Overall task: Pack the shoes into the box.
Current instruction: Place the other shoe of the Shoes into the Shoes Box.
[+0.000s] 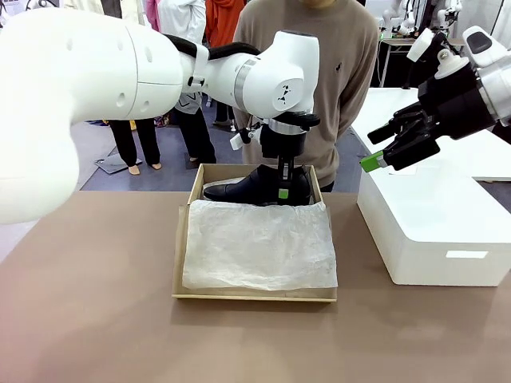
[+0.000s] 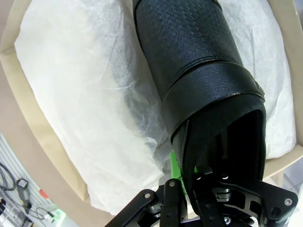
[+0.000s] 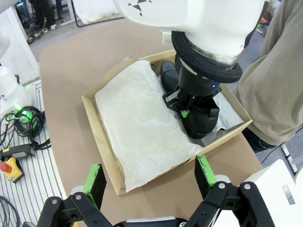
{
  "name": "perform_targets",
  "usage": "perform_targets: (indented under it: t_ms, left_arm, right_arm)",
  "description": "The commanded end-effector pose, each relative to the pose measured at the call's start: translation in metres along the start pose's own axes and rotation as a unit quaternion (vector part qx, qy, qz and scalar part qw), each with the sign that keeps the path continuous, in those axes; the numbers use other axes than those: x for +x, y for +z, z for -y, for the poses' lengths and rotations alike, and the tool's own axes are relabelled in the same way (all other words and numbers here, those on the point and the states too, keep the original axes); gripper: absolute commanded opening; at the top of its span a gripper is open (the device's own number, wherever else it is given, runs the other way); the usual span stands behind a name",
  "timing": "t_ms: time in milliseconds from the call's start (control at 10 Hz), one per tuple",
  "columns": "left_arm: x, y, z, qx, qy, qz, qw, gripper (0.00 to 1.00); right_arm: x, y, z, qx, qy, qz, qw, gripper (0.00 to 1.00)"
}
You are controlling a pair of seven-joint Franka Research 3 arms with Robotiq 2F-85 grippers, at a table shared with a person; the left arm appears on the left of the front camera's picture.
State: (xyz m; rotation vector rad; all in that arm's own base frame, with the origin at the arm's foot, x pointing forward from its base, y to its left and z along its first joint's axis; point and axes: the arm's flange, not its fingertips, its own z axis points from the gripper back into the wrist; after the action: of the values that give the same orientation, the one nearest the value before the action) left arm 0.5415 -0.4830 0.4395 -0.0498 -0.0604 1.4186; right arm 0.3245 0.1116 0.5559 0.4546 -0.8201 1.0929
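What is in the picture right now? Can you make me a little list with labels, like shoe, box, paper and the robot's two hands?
box: brown cardboard, open, on the table
shoe: black, in the far end of the box
paper: white tissue, covering the near part of the box
left gripper: shut on the shoe's heel end
right gripper: open, holding nothing, raised near the white box
person: standing behind the box
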Motion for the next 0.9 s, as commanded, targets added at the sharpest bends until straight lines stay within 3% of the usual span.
perform_targets:
  t_ms: [0,300,800]
  left_arm:
    - [0.002,0.001,-0.003,-0.008,0.032,0.015,0.999,0.00]
    - [0.002,-0.001,-0.004,-0.007,0.029,0.016,0.999,0.00]
    - [0.002,0.017,-0.006,-0.023,0.033,0.024,0.999,0.96]
  right_arm:
    - [0.000,-0.002,0.003,0.007,0.010,0.012,1.000,1.00]
    - [0.000,-0.002,0.003,0.007,0.010,0.012,1.000,1.00]
    - [0.000,-0.002,0.003,0.007,0.010,0.012,1.000,1.00]
